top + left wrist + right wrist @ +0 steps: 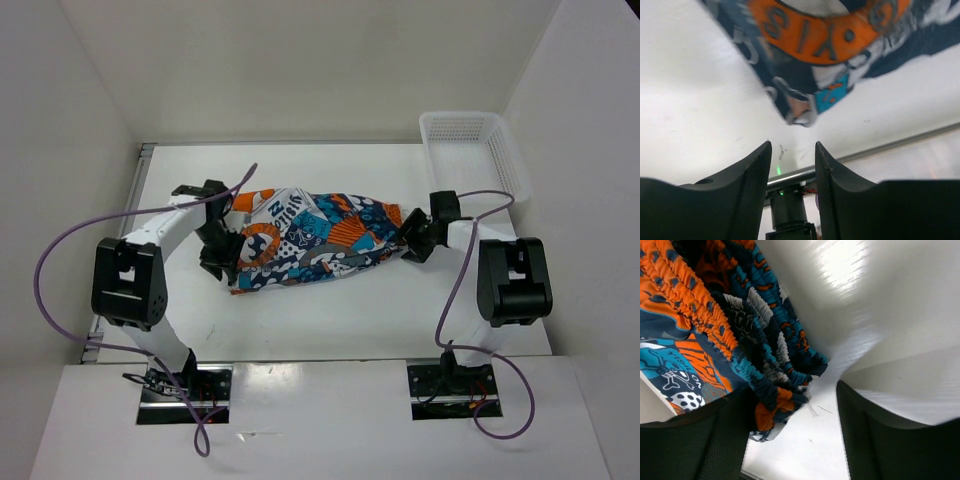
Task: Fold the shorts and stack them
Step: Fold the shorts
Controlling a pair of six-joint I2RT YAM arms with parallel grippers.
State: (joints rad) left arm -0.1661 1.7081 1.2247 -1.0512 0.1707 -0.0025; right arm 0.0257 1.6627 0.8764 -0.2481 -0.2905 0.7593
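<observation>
The shorts, a busy blue, orange, grey and white print, lie folded in a long bundle across the middle of the table. My left gripper is at their left end. In the left wrist view its jaws stand apart with nothing between them, and the shorts' hem lies on the table clear of the fingertips. My right gripper is at the right end. Its jaws are wide open, and the gathered waistband rests loose against the left finger.
A white mesh basket stands at the back right corner of the table. White walls enclose the table on the left, back and right. The table's near metal edge shows in the left wrist view.
</observation>
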